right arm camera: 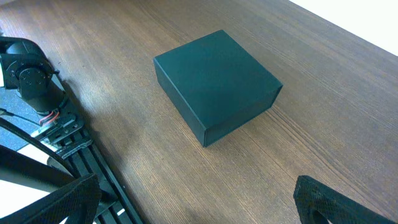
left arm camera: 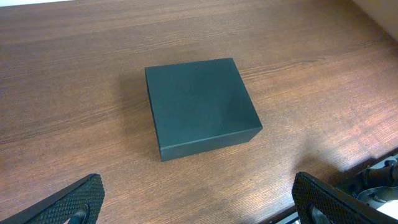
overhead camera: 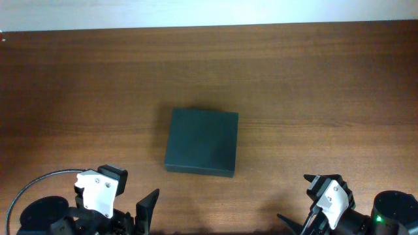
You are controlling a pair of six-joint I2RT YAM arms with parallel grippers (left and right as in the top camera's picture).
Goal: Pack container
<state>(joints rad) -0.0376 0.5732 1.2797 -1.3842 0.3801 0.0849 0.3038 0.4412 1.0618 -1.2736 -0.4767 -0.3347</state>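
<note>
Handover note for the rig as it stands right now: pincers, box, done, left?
Left pincer: open, empty, near the table edge, clear of the box.
Right pincer: open, empty, also apart from it.
Container: middle of the table, lid shut, nothing touching it.
Done: nothing that shows. No items to pack are in view.
Left: probably the whole job, starting with opening the lid.

table (overhead camera: 313, 78): brown wood grain | white strip (overhead camera: 196, 12): along far edge
</note>
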